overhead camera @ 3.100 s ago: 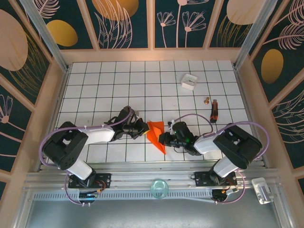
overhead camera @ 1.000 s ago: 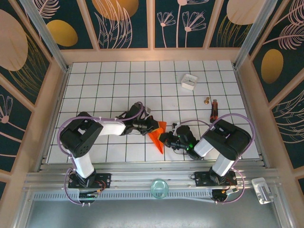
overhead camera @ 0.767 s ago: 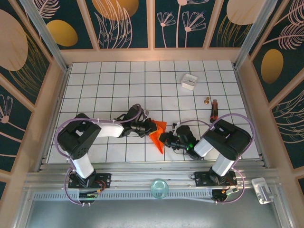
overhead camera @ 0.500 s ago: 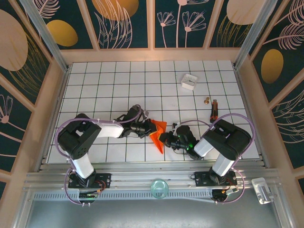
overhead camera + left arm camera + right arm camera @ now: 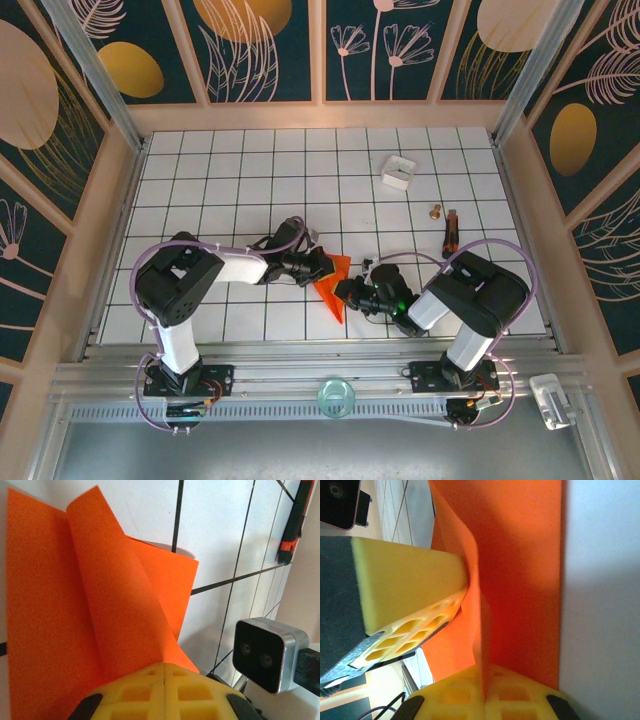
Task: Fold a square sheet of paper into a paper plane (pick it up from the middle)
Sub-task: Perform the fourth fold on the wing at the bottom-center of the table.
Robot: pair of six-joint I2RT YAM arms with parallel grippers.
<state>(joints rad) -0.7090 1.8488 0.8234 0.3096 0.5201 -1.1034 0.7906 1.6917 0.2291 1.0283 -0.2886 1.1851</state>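
Mid-fold: left gripper (image 5: 164, 674) and right gripper (image 5: 484, 681) each pinch the creased paper (image 5: 329, 293). Early folds exist; the plane looks unfinished.

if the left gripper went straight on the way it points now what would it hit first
The square sheet of paper: the left gripper is shut on it and the sheet runs straight ahead. Beyond, probably bare table; the right arm's camera sits off to one side, depth unclear.
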